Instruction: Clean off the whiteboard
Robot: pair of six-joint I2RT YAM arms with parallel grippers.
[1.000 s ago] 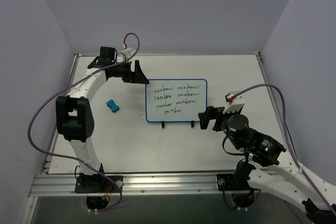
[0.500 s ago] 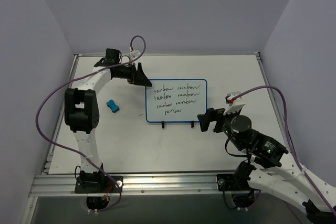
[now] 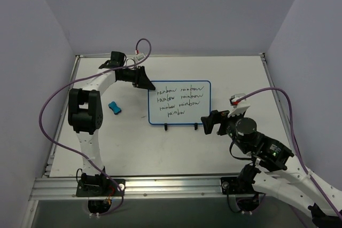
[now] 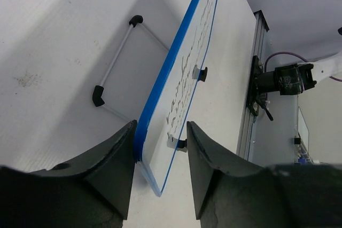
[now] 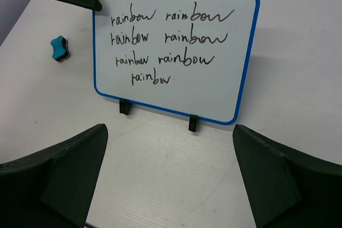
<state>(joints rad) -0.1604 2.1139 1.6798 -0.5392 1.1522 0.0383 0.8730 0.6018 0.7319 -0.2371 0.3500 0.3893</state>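
The left gripper (image 3: pixel 148 84) is reaching in at the whiteboard's top left corner, its black fingers (image 4: pixel 115 158) straddling the blue rim, one behind the board and one in front. They are only bracketing it, not pinching it yet. The small rectangular white whiteboard with rounded corners and a thin blue rim (image 3: pixel 179 102) is standing on two small black feet (image 5: pixel 125 108) near the middle of the white tabletop (image 3: pixel 133 142), showing four lines of black handwriting reading "rainbow". The right gripper (image 3: pixel 207 124) is hovering just off the whiteboard's lower right corner, spread wide and holding nothing. A small blue eraser block (image 3: pixel 114 108) is lying to the whiteboard's left, apart from it.
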